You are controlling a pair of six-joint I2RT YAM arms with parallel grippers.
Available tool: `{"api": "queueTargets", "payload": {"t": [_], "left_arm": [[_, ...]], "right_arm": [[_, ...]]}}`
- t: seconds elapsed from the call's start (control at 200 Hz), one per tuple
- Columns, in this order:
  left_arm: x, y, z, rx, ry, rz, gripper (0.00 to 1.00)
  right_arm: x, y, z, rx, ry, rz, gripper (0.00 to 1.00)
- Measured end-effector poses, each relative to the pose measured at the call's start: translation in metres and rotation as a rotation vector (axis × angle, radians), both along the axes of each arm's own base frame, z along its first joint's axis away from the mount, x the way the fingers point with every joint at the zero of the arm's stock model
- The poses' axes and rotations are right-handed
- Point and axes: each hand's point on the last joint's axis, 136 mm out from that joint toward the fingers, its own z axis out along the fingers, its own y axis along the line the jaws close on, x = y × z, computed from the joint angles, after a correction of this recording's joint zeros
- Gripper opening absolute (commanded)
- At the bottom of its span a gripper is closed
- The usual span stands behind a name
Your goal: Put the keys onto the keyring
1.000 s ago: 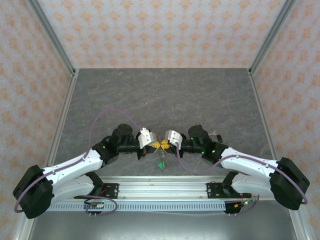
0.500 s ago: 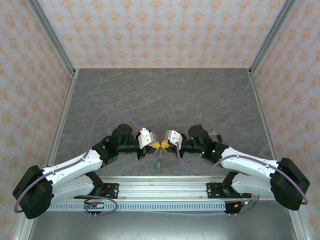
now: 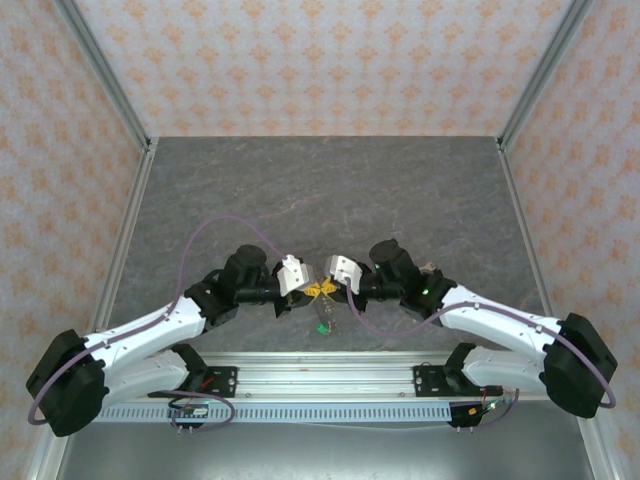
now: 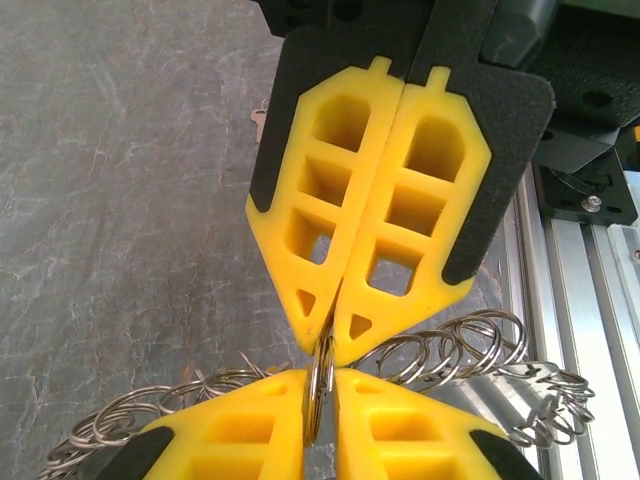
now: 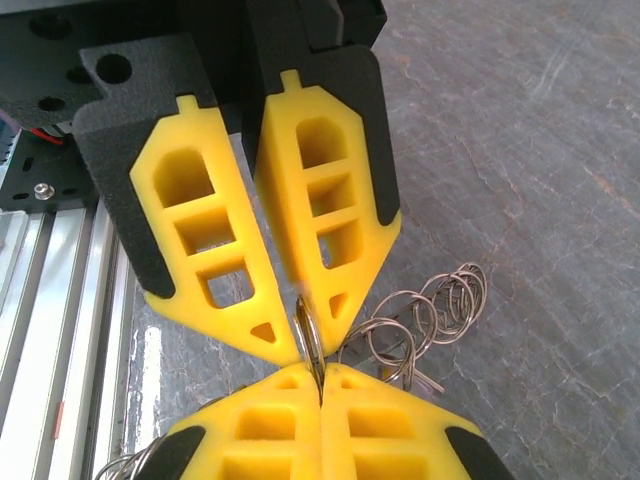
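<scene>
The keyring (image 4: 322, 385) is a chain of thin silver wire loops. One of its loops stands on edge, pinched from both sides. My left gripper (image 4: 320, 390) is closing on that loop from below in the left wrist view, and the right gripper (image 4: 335, 340) bites it from above, tip to tip. In the right wrist view my right gripper (image 5: 320, 372) holds the same loop (image 5: 310, 340) against the left gripper (image 5: 303, 325). More loops (image 5: 430, 310) trail onto the table. From above, both grippers (image 3: 318, 290) meet near the front rail, with a small greenish key cluster (image 3: 322, 322) hanging below.
The aluminium rail (image 3: 320, 372) with the arm bases runs just in front of the grippers. Purple cables (image 3: 215, 228) arc over both arms. Grey stone-patterned table (image 3: 330, 190) stretches behind, bounded by patterned walls.
The right arm has risen slightly, keeping its gripper close against the left one. The hanging cluster has swung a little. The left arm is nearly still.
</scene>
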Motion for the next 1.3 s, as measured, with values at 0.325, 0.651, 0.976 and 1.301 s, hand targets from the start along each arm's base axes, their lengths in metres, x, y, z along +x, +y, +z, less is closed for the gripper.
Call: {"api": "queueTargets", "payload": {"t": [0.325,0.651,0.976,1.301], "left_arm": [[0.0016,-0.0015,-0.0001,0.010,-0.010,-0.008,0.00],[0.0007,-0.0024,-0.0012,-0.006,0.001,0.002,0.00],[-0.0001,-0.0018,0.0033,-0.035,0.016,0.018,0.00],[0.0000,-0.0019,0.0031,-0.043,0.020,0.023,0.00]], "right_arm": [[-0.0012,-0.0035,0.0016,-0.013,0.006,-0.004,0.00],[-0.0005,-0.0050,-0.0034,0.038,-0.029,-0.021,0.07],[0.0014,-0.0028,-0.0017,0.096,-0.032,-0.040,0.10],[0.0008,-0.0023,-0.0013,0.116,-0.012,-0.047,0.15]]}}
